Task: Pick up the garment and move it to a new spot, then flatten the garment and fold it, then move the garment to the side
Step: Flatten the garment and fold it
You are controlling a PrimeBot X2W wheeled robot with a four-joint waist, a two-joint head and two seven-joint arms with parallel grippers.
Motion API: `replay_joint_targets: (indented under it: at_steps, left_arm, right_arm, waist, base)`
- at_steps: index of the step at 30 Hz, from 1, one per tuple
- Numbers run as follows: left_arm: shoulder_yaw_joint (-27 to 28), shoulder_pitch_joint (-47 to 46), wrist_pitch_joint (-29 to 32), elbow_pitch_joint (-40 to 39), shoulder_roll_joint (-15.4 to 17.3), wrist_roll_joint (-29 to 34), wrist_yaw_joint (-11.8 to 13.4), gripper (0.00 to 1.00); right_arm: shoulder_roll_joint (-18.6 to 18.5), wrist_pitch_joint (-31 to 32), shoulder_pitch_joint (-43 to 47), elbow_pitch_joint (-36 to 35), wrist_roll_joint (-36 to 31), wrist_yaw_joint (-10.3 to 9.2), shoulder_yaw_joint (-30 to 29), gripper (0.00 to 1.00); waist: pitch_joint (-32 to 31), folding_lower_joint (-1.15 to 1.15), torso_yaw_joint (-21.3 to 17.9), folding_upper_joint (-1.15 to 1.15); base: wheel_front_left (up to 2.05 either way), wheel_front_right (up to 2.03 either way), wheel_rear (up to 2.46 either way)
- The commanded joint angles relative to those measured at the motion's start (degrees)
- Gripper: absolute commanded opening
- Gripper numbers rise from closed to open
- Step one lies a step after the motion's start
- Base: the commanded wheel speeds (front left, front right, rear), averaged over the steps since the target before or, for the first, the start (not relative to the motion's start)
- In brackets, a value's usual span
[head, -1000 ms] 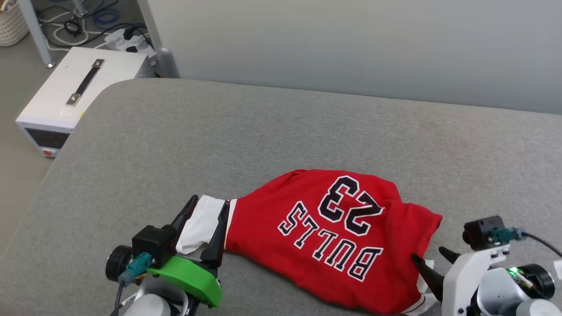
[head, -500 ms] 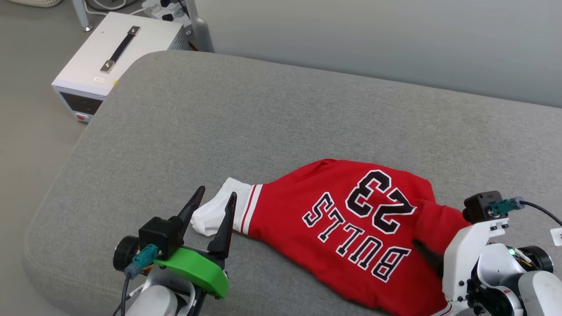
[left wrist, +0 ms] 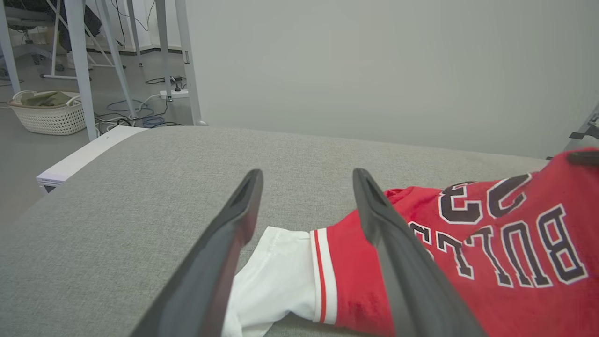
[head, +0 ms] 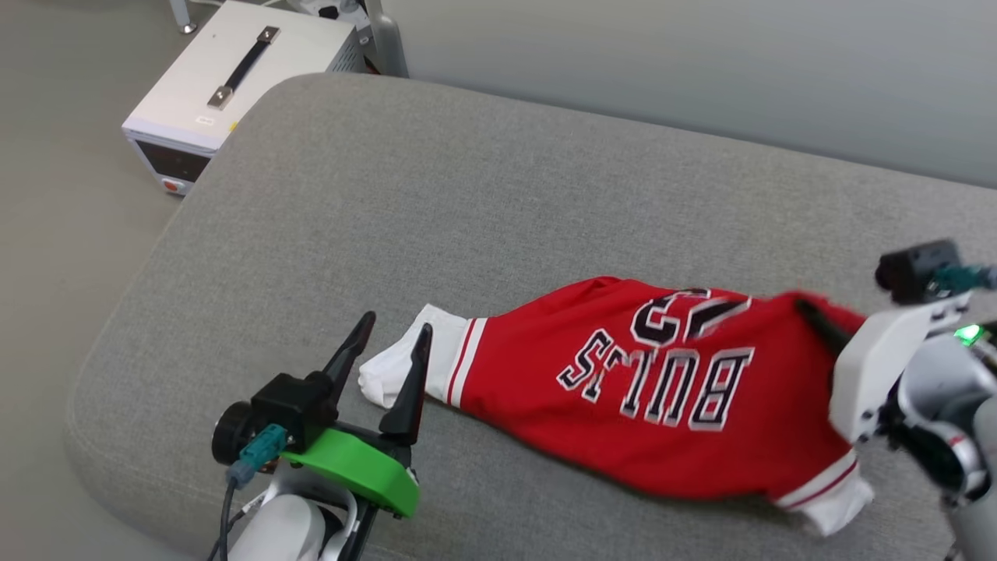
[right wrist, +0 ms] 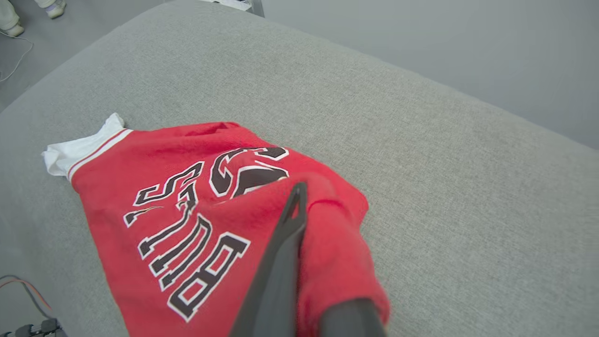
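Left gripper (head: 396, 327): jaws wide apart, empty, hovering by white sleeve (head: 445, 347), prob. lining up a grab. Shirt (head: 662, 405) lies mid-bench (head: 389, 195), its right edge raised where right gripper (head: 808, 312) jaws pinch red cloth, prob. to carry it elsewhere.

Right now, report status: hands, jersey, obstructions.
Left hand open over white sleeve. Right hand shut on jersey, red edge raised. Rest lies crumpled on grey cushion. White box on floor, well apart.

Grey upholstered bench (head: 498, 195); white box (head: 187, 93) with black strap handle on the floor off its far-left corner; wicker basket (left wrist: 49, 117) beyond.
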Motion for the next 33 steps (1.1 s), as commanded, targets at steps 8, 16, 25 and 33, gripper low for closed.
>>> replay_joint_targets:
  at_steps: [8, 16, 25, 33]
  left_arm:
    - [0.2, -2.4, -0.3, -0.5, -3.3, 2.0, -2.1, 1.00]
    - [0.7, -4.8, -0.3, -0.4, -5.9, 3.2, -3.3, 1.00]
    - [1.5, -5.3, -0.3, 0.1, -7.2, 4.1, -3.8, 1.00]
    - [2.2, -5.6, -0.3, 1.2, -7.3, 4.6, -3.9, 1.00]
  right_arm:
    - [-5.3, 3.8, -13.5, 5.3, 0.3, -0.04, -1.0, 0.00]
    - [-10.7, 3.2, -26.3, 18.9, -2.6, -0.04, 4.4, 0.00]
    - [-11.7, -4.8, -33.5, 33.9, -6.7, -0.04, 12.9, 0.39]
    - [-10.2, -9.6, -36.1, 42.1, -2.0, -0.04, 18.5, 1.00]
  waist:
    - [7.8, 0.00, 4.9, 0.00]
    - [13.2, 0.00, 9.5, 0.00]
    - [14.1, 0.00, 10.4, 0.00]
    - [11.1, 0.00, 7.8, 0.00]
  base:
    - [0.00, 0.00, 0.00]
    - [0.00, 0.00, 0.00]
    - [0.00, 0.00, 0.00]
    - [0.00, 0.00, 0.00]
